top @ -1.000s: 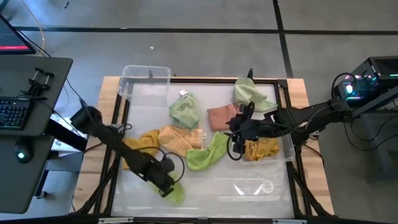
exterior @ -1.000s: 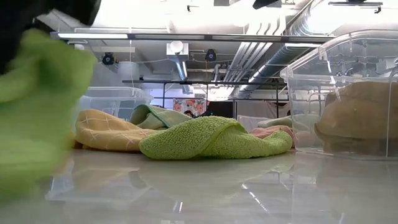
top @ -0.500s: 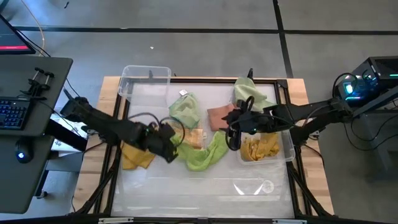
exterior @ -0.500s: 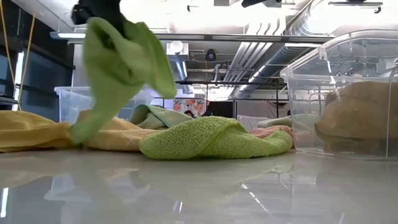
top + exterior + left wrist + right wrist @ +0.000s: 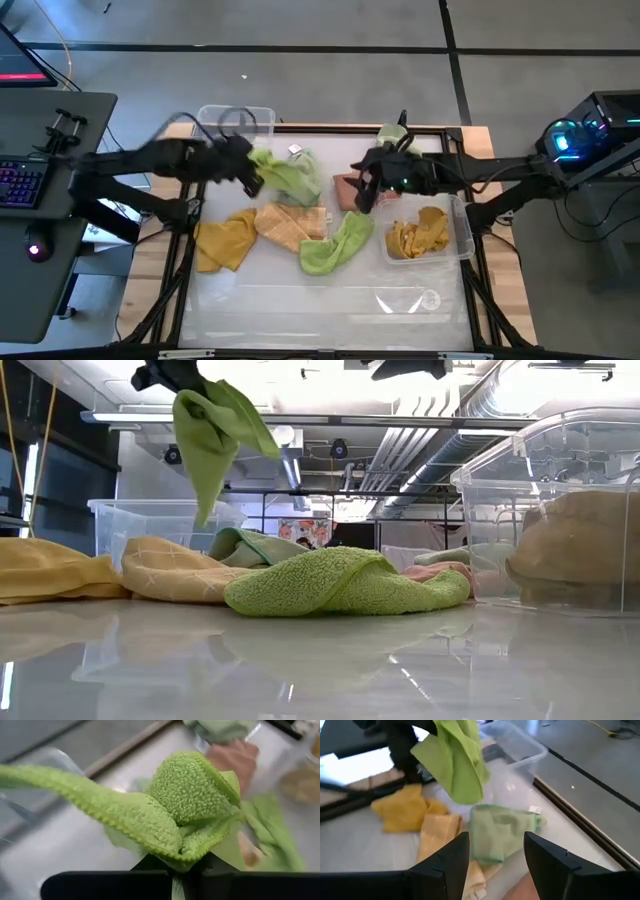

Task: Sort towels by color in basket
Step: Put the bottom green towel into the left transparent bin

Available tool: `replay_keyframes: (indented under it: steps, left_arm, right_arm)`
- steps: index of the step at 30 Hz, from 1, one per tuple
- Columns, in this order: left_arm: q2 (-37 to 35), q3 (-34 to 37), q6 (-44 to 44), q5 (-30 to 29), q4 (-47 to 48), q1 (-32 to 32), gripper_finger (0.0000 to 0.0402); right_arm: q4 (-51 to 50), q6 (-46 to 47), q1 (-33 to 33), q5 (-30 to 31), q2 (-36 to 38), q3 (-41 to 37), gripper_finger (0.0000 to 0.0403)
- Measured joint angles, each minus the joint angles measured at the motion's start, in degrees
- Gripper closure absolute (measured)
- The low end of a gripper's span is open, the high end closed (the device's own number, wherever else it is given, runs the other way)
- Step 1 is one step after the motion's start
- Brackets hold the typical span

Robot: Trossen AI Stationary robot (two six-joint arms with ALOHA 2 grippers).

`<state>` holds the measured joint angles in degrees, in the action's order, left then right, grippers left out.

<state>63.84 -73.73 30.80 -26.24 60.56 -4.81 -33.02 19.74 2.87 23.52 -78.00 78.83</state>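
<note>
My left gripper (image 5: 245, 166) is high over the table's far left, shut on a lime green towel (image 5: 215, 435) that also shows in the right wrist view (image 5: 455, 760). My right gripper (image 5: 495, 855) is open above the salmon pink towel (image 5: 350, 188), touching nothing. Flat on the table lie a mustard yellow towel (image 5: 222, 243), a peach-orange checked towel (image 5: 292, 225), a second lime green towel (image 5: 335, 243) and a pale green towel (image 5: 298, 178). Another pale green towel (image 5: 400, 148) lies at the far edge. A mustard towel (image 5: 420, 236) sits in the right bin. My left gripper pinches the lime green towel at a bunched fold (image 5: 182, 857) between its two fingers. The cloth is gathered in several layers there. The towel is lifted clear of the table and hangs slack below the gripper, one corner (image 5: 205, 510) pointing down.
A clear bin (image 5: 232, 125) stands at the far left corner, just beyond my left gripper. A second clear bin (image 5: 462, 235) is at the right edge. A black frame (image 5: 330, 128) borders the work area.
My left gripper has travelled from the near edge toward the far left corner, rising as it went. The lime green towel it holds has been lifted clear of the table and now hangs in the air. My right gripper has drawn from beside the right bin toward the far edge.
</note>
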Motion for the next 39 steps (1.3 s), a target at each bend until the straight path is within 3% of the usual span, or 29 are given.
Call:
replay_keyframes:
  steps: [7,15,22,28,39]
  left_arm:
    - [-5.4,-3.2,-15.6,3.7,-0.1,-13.0,0.0401]
    - [-4.3,-5.6,-34.0,5.3,1.6,-29.9,0.0401]
    - [0.0,0.7,-34.1,14.9,1.1,-41.0,0.0401]
    - [4.0,8.1,-31.8,12.9,-4.2,-46.9,0.0391]
    - [6.3,8.7,-31.5,13.1,-5.4,-52.3,0.0267]
  right_arm:
    - [1.5,7.3,-5.1,4.2,0.0,0.0,0.0219]
    - [1.4,14.0,-8.6,5.3,0.0,0.0,0.0219]
    - [1.4,9.3,-8.6,2.7,0.0,0.0,0.0219]
    - [1.3,4.7,-8.6,-0.2,0.0,0.0,0.0219]
    - [0.6,3.2,-8.6,-2.6,0.0,0.0,0.0219]
